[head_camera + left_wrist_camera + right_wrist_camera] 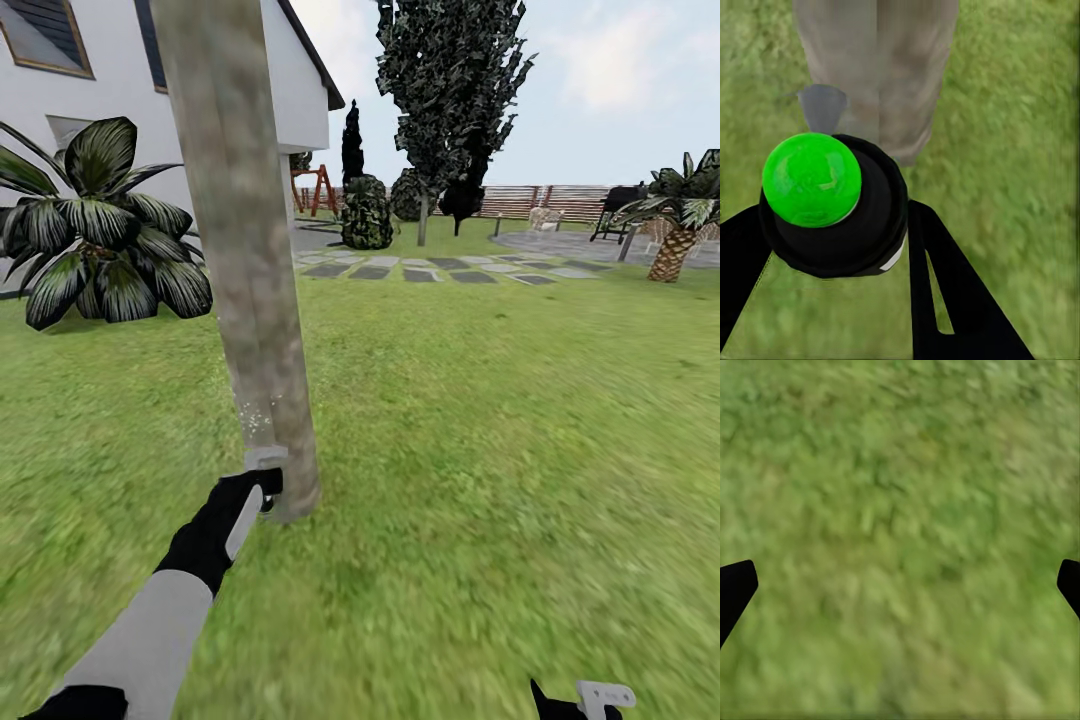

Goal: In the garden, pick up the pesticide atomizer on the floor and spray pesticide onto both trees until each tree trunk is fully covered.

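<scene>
- Your left gripper (832, 225) is pinching the pesticide atomizer (832, 206): in the left wrist view its black body with a glossy green cap sits between the dark fingers (945, 292).
- From the head view, that left gripper (262, 480) is held low, just beside the base of the near tree trunk (245, 250).
- Tiny white specks of pesticide (255, 412) scatter on the bark just above the gripper; higher up, the trunk looks bare.
- Judging from this, you are spraying the first trunk; next, work the nozzle upward while keeping it aimed at the bark.
- Your right gripper (900, 577) is spread wide over the grass (900, 472), carrying nothing.
- Across the lawn, the second tree (445, 90) stands well apart, near the fence (560, 200), and awaits its turn.
</scene>
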You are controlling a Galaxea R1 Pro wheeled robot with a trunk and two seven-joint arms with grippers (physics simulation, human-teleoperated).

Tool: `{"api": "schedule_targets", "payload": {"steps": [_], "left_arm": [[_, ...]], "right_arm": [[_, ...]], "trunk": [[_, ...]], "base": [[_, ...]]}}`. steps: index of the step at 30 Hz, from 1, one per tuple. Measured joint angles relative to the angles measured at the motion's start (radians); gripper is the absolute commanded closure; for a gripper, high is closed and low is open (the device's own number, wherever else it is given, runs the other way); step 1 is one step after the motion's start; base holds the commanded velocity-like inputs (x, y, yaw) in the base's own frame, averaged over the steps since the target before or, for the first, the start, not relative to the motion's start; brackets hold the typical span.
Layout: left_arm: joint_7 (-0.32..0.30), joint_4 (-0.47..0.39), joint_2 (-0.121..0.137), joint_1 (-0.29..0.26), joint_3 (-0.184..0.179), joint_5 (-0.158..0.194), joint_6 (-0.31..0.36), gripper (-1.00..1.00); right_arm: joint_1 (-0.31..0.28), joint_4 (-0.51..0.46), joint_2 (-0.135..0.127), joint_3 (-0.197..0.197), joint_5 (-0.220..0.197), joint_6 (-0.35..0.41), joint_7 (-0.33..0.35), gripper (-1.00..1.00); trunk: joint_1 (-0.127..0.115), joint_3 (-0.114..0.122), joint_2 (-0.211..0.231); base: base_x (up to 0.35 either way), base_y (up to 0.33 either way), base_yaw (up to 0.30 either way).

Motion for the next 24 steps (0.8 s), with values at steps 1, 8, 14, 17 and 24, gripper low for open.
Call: {"api": "schedule_targets", "payload": {"steps": [1, 8, 14, 17, 24], "left_arm": [[-0.001, 0.000, 0.005, -0.014, 0.000, -0.001, 0.032, 1.00], [-0.048, -0.062, 0.114, -0.035, -0.002, 0.003, 0.098, 1.00], [-0.053, -0.201, 0.097, -0.069, -0.069, 0.014, 0.296, 1.00], [-0.054, -0.205, 0.109, -0.092, -0.079, 0.010, 0.392, 1.00], [-0.054, -0.205, 0.168, -0.089, -0.083, 0.015, 0.406, 1.00]], "right_arm": [[0.000, 0.000, 0.000, 0.000, 0.000, 0.000, 0.000, -1.00], [0.000, -0.001, -0.002, 0.000, 0.001, 0.000, -0.001, -1.00], [0.000, -0.002, -0.002, 0.001, 0.000, 0.000, -0.002, -1.00], [0.000, -0.001, -0.002, 0.001, 0.000, 0.000, -0.002, -1.00], [0.000, 0.000, -0.002, 0.001, 0.001, 0.000, -0.002, -1.00]], "trunk": [[0.000, 0.000, 0.000], [0.000, 0.000, 0.000], [0.000, 0.000, 0.000], [0.000, 0.000, 0.000], [0.000, 0.000, 0.000]], "base": [[0.000, 0.000, 0.000], [0.000, 0.000, 0.000], [0.000, 0.000, 0.000], [0.000, 0.000, 0.000], [0.000, 0.000, 0.000]]}}
